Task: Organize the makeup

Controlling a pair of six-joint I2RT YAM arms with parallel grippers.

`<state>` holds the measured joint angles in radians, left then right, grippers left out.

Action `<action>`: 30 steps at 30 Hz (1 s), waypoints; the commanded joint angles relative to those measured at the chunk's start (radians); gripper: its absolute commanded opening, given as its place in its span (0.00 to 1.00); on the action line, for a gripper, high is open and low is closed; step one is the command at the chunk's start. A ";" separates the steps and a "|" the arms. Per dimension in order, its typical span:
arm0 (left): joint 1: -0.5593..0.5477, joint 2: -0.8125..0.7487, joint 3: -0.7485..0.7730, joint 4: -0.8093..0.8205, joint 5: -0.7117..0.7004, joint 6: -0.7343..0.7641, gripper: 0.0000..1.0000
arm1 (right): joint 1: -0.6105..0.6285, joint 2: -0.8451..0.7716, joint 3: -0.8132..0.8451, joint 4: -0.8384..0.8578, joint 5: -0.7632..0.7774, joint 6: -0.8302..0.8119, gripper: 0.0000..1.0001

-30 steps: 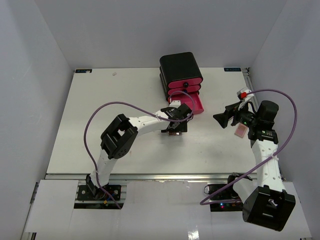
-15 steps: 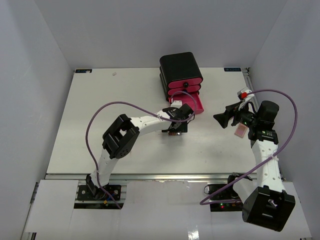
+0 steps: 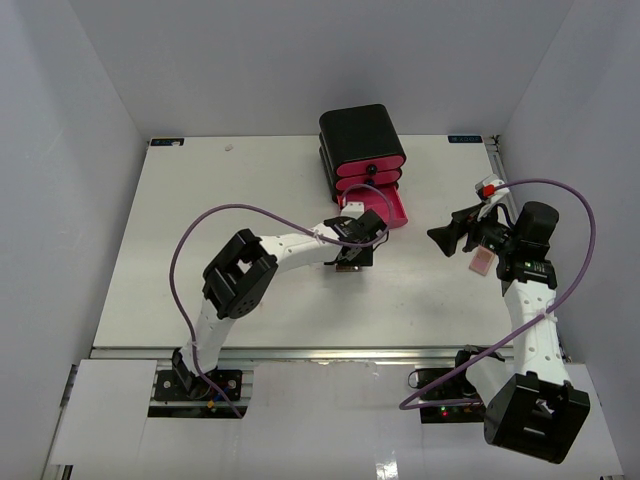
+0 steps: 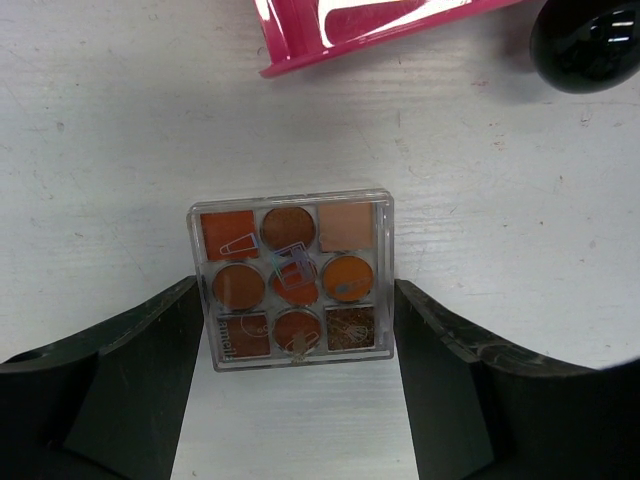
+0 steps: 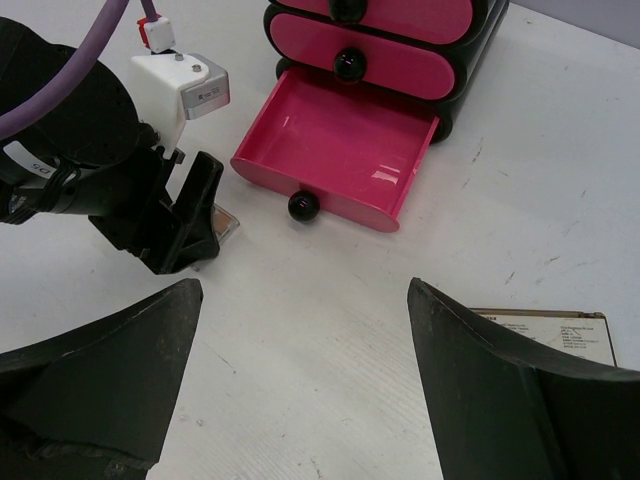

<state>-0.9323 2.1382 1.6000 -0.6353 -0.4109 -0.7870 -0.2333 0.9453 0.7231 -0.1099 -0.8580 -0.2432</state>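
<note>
A square clear palette (image 4: 290,280) with orange and brown pans lies flat on the white table, just in front of the open pink bottom drawer (image 4: 360,25). My left gripper (image 4: 297,290) is closed on the palette, and its fingers (image 4: 150,380) grip either side of the palette's near half. In the top view the left gripper (image 3: 351,256) sits low over the palette. My right gripper (image 3: 447,235) is open and empty above bare table, right of the drawer. A flat pinkish-tan compact (image 3: 482,262) lies beside it and also shows in the right wrist view (image 5: 545,335). Lipsticks and the bottle are out of view.
The black box (image 3: 362,140) with three pink drawers stands at the back centre. Its bottom drawer (image 5: 340,135) is pulled out and empty, with a black knob (image 5: 303,205) on its front. A purple cable loops over each arm. White walls enclose the table (image 3: 200,250).
</note>
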 commanded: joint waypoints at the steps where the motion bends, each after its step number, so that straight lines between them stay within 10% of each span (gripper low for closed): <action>1: -0.002 -0.096 -0.065 -0.014 -0.013 0.040 0.26 | -0.006 -0.024 -0.002 0.019 -0.018 0.005 0.90; 11: -0.004 -0.223 0.041 0.011 -0.028 0.088 0.20 | -0.009 -0.026 -0.001 0.021 -0.016 0.007 0.90; 30: 0.058 0.135 0.611 0.100 -0.025 0.065 0.21 | -0.034 -0.041 -0.002 0.024 -0.011 0.015 0.90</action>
<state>-0.8962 2.2591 2.1374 -0.5827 -0.4428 -0.6964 -0.2589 0.9259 0.7231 -0.1097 -0.8597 -0.2389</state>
